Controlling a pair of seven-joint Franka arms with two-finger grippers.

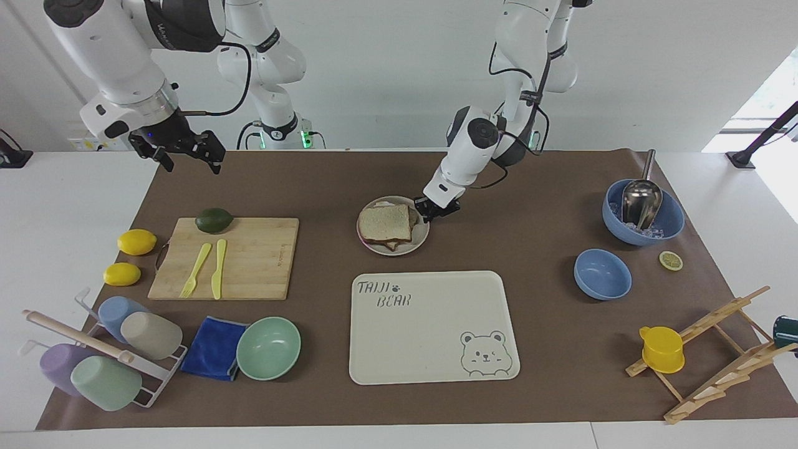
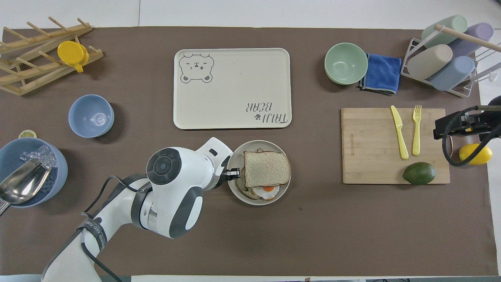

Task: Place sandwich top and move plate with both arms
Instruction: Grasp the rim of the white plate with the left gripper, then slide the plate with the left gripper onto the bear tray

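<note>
The plate [image 1: 414,246] [image 2: 238,154] sits on the brown mat between the robots and the bear-print tray [image 1: 430,349] [image 2: 231,98]. The sandwich top [image 1: 386,223] [image 2: 267,168] lies flat on the stack in it. A fried egg on toast [image 2: 267,190] peeks out from under the side nearer the robots. My left gripper [image 1: 430,211] [image 2: 234,173] is shut on the plate, at the rim toward the left arm's end. My right gripper [image 1: 192,163] [image 2: 444,127] hangs open and holds nothing. It is in the air over the cutting board's end, toward the right arm's end of the table.
The cutting board [image 1: 249,262] carries a yellow knife, a fork and an avocado [image 1: 214,219], with two lemons [image 1: 136,241] beside it. A mint bowl [image 1: 269,348], a blue cloth and a cup rack lie farther out. Two blue bowls [image 1: 602,274] and a wooden rack [image 1: 711,349] stand at the left arm's end.
</note>
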